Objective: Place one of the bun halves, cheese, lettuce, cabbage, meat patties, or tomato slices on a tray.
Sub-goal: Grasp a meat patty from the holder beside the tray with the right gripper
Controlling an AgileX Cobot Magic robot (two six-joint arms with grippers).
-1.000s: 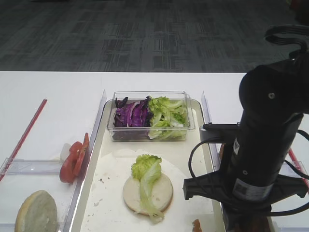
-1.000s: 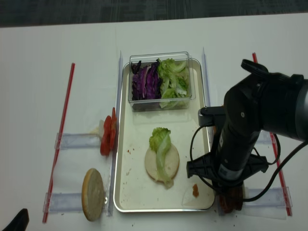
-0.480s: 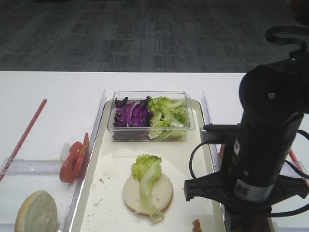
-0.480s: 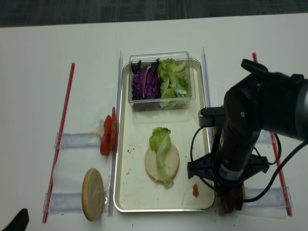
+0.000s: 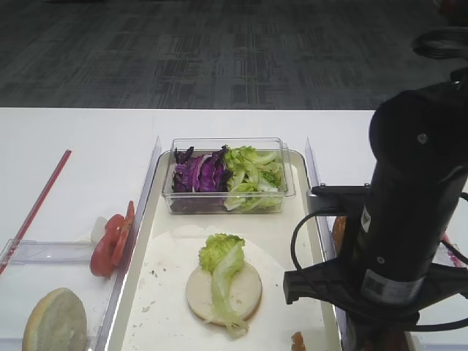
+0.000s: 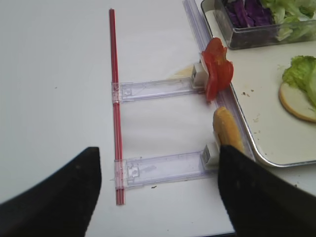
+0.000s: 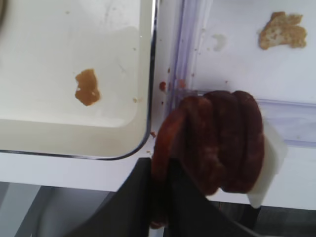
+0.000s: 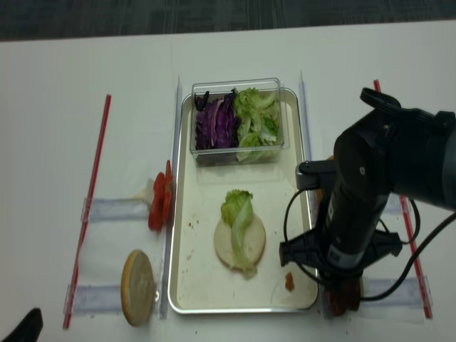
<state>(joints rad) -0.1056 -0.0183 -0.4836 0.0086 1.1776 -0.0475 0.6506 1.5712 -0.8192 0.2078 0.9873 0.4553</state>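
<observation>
Right wrist view: right gripper (image 7: 163, 197) closed on one reddish-brown oval meat patty (image 7: 217, 143), lower centre of frame.
Long cream tray with silvery rim (image 7: 146, 129) fills upper left; patties stand on edge just outside its lower-right corner, the leftmost pinched. Left gripper (image 6: 158, 192) jaws wide apart, holding nothing, bottom of left wrist view.

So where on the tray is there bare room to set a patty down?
The tray has bare liner left of the bun half with lettuce, and between that and the tub. The near right corner holds a sauce smear. The far end is crowded by the tub. The right gripper pinches the leftmost meat patty.
</observation>
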